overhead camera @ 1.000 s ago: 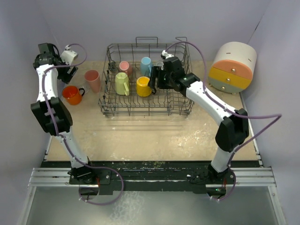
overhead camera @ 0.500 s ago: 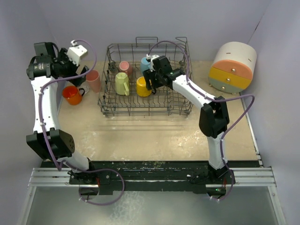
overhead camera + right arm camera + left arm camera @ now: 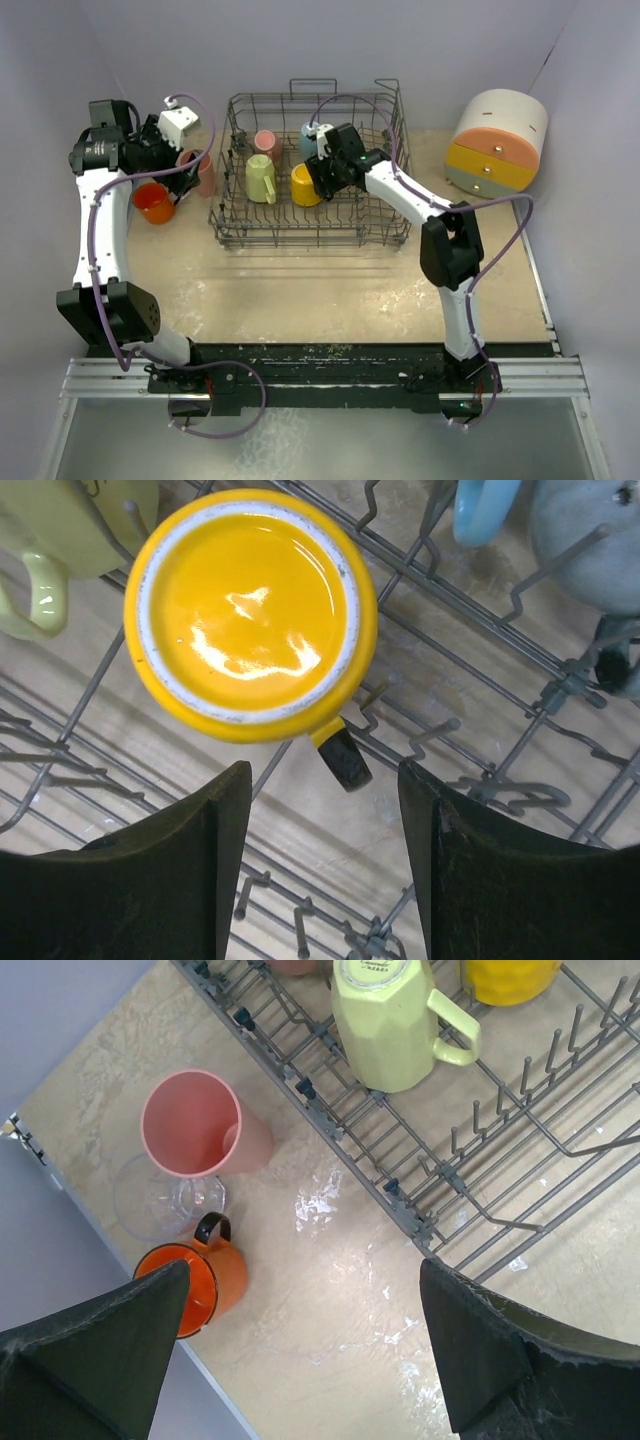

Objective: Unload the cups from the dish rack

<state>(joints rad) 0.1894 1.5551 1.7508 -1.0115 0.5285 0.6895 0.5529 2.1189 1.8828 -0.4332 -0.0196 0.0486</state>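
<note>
The dark wire dish rack (image 3: 385,225) holds a pink cup (image 3: 266,142), a light blue cup (image 3: 311,133), a pale yellow-green mug (image 3: 260,178) and an upside-down yellow mug (image 3: 304,186). A salmon tumbler (image 3: 203,173) and an orange mug (image 3: 153,202) stand on the table left of the rack. My right gripper (image 3: 319,176) is open and empty just above the yellow mug (image 3: 250,610), near its black handle (image 3: 345,758). My left gripper (image 3: 172,166) is open and empty above the table between the orange mug (image 3: 200,1275) and the rack's corner (image 3: 420,1225).
A clear glass (image 3: 160,1200) stands beside the salmon tumbler (image 3: 195,1125). A round white, orange and yellow drawer box (image 3: 497,143) sits at the far right. A grey cup (image 3: 590,550) is in the rack by the blue one. The table's left edge runs close to the orange mug.
My left arm has swung in from the far left toward the tumbler and orange mug. My right gripper has moved down and now sits over the yellow mug.
</note>
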